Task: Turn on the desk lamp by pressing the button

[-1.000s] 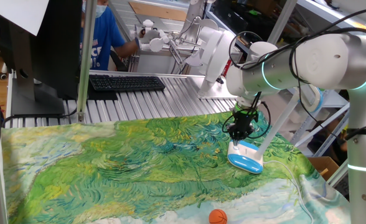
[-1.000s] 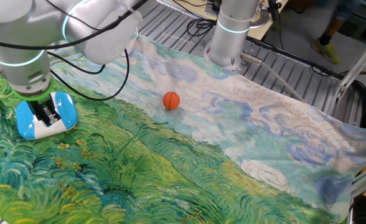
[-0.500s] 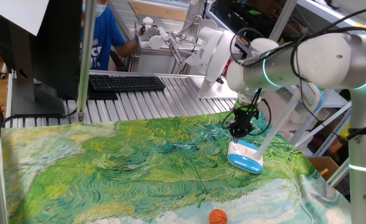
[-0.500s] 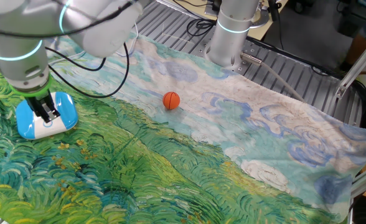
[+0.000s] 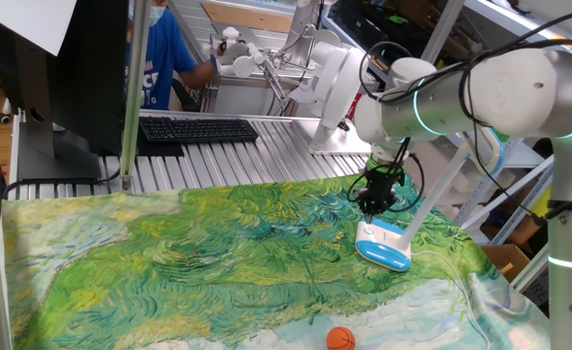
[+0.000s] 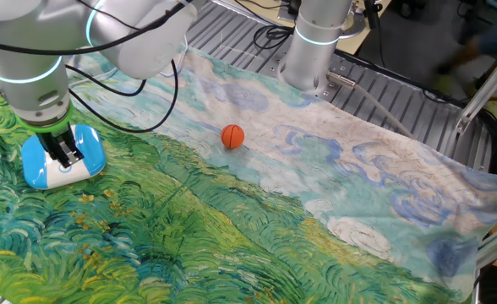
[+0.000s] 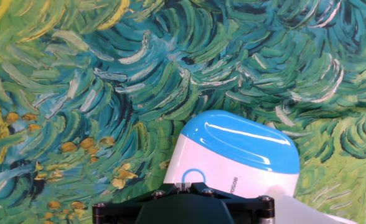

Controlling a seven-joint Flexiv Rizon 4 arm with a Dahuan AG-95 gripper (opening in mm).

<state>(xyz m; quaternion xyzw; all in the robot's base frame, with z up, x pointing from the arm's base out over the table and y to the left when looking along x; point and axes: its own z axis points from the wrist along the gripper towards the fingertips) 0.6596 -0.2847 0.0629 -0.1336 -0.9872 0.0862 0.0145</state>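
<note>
The desk lamp has an oval white base rimmed in light blue [image 5: 383, 250] on the painted cloth at the right. It also shows in the other fixed view [image 6: 58, 165]. Its thin stem [image 5: 430, 202] slants up to the right, and the head is mostly hidden behind the arm. My gripper [image 5: 374, 204] points down right over the base, at its near end in the other fixed view [image 6: 62, 154]. In the hand view the base [image 7: 245, 152] fills the lower middle, with a blue ring button [image 7: 193, 177] just ahead of my gripper [image 7: 182, 185]. The fingertips meet with no gap.
An orange ball [image 5: 340, 338] lies on the cloth near the front edge, also seen in the other fixed view [image 6: 232, 136]. A keyboard [image 5: 198, 128] and monitor [image 5: 62, 78] stand behind the cloth. A person [image 5: 160, 58] sits at the back. The arm's base [image 6: 316, 42] is at the cloth's edge.
The arm has risen slightly over the lamp base. The lamp and the ball have not moved.
</note>
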